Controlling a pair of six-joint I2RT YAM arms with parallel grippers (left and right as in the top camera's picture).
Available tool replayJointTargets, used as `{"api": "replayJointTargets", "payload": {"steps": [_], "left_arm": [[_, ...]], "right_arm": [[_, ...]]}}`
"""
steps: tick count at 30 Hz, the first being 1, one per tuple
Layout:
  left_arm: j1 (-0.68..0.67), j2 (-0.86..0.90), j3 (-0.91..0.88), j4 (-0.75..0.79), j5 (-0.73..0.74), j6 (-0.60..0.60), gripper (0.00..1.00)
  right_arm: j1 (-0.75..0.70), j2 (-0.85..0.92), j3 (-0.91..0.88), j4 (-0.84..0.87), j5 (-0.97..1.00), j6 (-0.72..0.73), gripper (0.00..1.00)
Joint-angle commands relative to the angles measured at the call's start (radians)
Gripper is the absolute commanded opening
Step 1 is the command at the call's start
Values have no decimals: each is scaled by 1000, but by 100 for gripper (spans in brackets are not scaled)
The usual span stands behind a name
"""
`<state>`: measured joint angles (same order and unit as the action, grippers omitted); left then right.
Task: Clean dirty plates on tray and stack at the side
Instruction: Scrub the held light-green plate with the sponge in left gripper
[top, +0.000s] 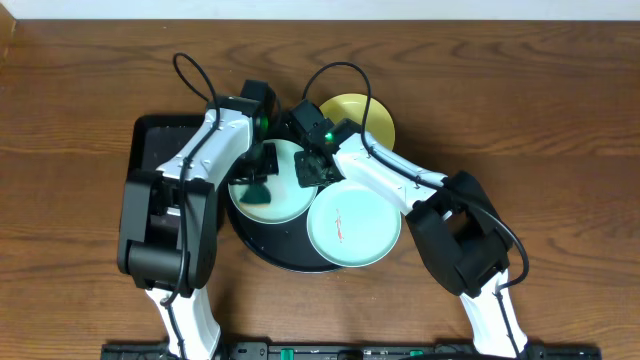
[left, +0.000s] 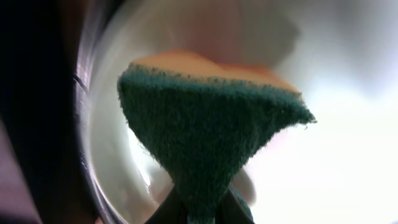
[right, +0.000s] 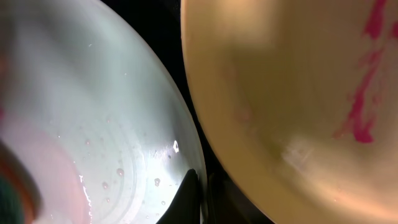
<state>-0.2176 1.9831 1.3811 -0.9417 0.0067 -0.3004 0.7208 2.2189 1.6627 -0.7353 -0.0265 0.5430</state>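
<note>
Robot lab setup: two arms (top: 200, 160) on wooden table (top: 560, 90).

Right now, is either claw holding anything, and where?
The left gripper pinches the sponge by its squeezed lower end; the right gripper seems to clamp the turquoise plate at its rim.

Left plate (top: 290, 205) and right plate (top: 352, 225) lie on the tray (top: 268, 250), rear plate (top: 374, 116) behind.

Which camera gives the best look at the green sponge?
Left wrist: the sponge fills the frame, green scouring face, orange layer behind, pinched in the left gripper. Overhead shows only a small dark green patch on a turquoise plate. Right wrist shows at most a blurred sliver, lower left.
</note>
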Motion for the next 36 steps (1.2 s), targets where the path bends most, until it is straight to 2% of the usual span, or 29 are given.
{"api": "replayJointTargets", "payload": {"steps": [1,5,11,14,15,17,22,26,30,36], "left_arm": [[-14,1,4,-64,104,93,7],[-14,1,4,-49,121,132,7],[-14,1,4,113,112,132,7],[-14,1,4,167,40,124,7],[-14,1,4,161,-35,75,7],[-14,2,4,130,-81,28,7],[-15,2,3,2,-65,26,7],[-15,2,3,-60,35,68,7],[-15,2,3,-20,173,159,8],[-1,2,4,122,139,127,7]], "right_arm": [[6,33,5,-12,11,-21,2],[6,33,5,-12,11,-21,2],[6,33,5,-13,11,-21,2],[6,33,5,-14,11,-21,2],[6,33,5,-14,11,-21,2],[6,33,5,-16,11,-25,2],[6,33,5,-15,11,-25,2],[6,33,5,-15,11,-25,2],[6,33,5,-15,11,-25,2],[6,33,5,-17,11,-25,2]]}}
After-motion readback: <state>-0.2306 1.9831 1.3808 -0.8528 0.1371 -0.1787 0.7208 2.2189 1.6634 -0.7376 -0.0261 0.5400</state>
